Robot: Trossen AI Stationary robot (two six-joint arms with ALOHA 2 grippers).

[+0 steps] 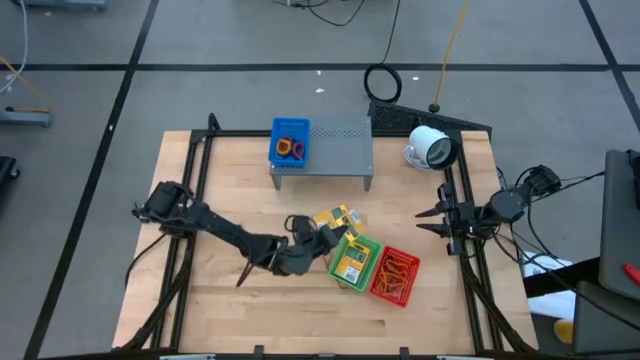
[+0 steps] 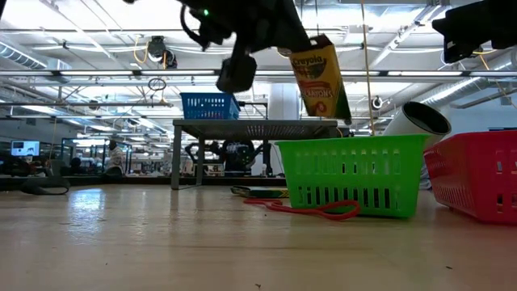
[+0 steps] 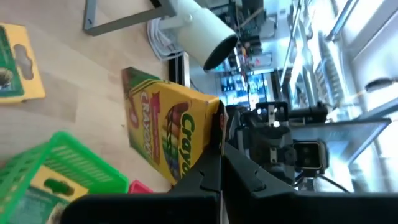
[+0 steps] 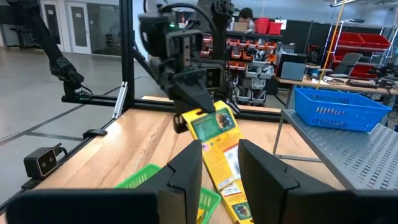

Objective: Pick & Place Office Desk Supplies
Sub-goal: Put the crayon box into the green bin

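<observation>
Yellow cardboard marks the thing in hand: a crayon box (image 2: 321, 74) hangs pinched in the left gripper (image 1: 318, 238), whose fingers are clenched on its top edge. In the overhead view the left arm reaches from the left edge toward the middle of the frame, and the box sits there, just above and left of the green basket (image 1: 355, 260). In the table-level view the box hangs tilted, clear of the wood, above the basket's rim at upper centre.

The step looks like the carry, with the box lifted but not yet placed. The green basket already holds at least one yellow packet with a green label, and another such packet (image 3: 15, 62) lies flat on the wood. The next move likely calls for swinging the box over the basket, levelling it so it clears the rim, then letting go.

Right of the green basket sits a red basket (image 1: 395, 276). At the frame's right edge the right gripper (image 1: 432, 220) waits, fingers part-way apart, gripping nothing.
</observation>
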